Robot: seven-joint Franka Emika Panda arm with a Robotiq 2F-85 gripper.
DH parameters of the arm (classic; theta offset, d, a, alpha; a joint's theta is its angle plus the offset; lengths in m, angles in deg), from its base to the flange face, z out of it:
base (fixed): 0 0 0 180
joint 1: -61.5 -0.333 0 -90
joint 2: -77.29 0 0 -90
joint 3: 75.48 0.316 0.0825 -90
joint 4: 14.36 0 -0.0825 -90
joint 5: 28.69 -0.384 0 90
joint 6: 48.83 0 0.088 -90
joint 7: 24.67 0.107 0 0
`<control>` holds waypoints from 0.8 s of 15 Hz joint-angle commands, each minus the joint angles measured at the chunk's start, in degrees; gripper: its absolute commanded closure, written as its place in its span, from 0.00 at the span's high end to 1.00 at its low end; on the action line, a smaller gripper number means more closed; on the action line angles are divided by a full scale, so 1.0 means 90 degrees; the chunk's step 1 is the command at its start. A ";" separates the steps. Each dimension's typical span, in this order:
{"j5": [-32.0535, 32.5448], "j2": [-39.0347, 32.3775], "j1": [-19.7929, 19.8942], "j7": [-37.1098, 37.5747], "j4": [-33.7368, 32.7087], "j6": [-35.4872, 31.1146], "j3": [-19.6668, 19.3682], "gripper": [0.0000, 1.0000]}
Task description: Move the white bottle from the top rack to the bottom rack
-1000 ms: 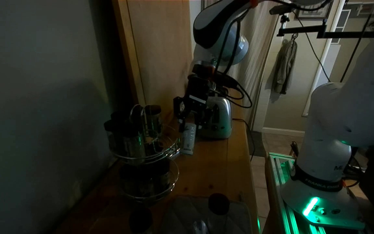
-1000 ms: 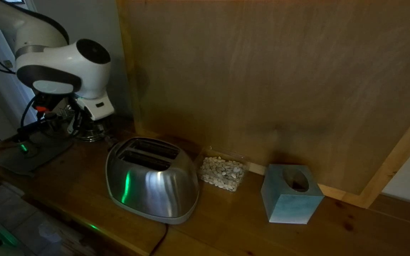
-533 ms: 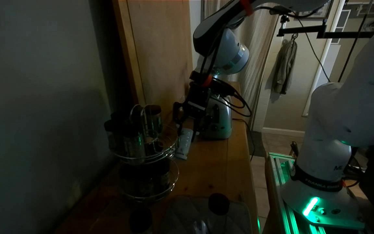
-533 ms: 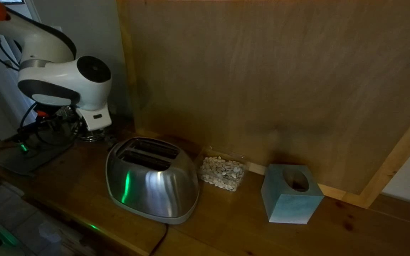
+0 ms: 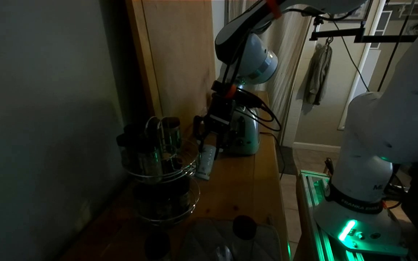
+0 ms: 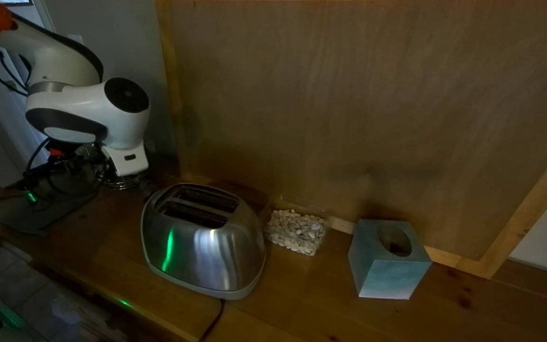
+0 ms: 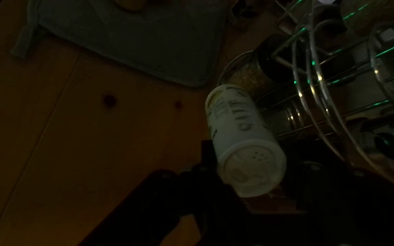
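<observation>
A brown wooden counter (image 5: 243, 188) runs beneath a white-and-black jointed robot arm (image 5: 376, 127). On the counter stand a round, shiny wire bottom rack (image 5: 177, 219) with a matching top rack (image 5: 189, 169) above it, a silver metal two-slot toaster (image 6: 202, 251), and a pale blue box (image 6: 390, 275) with an oval opening. Just beside the top rack, the jaws of a black gripper (image 5: 208, 151) are closed around a white cylindrical bottle (image 7: 239, 131). The bottle hangs tilted outside the rim; in the wrist view its perforated lid (image 7: 251, 167) faces the camera.
</observation>
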 commanded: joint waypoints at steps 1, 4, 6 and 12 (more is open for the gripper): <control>-0.0381 -0.0093 -0.0013 0.0057 0.0016 -0.0044 0.0131 0.20; -0.0599 -0.0054 0.0001 0.0100 0.0115 -0.0151 0.0194 0.20; -0.0710 0.0000 0.0033 0.0154 0.0228 -0.0276 0.0227 0.20; -0.1074 0.0012 -0.0011 0.0159 0.0411 -0.0771 0.0325 0.20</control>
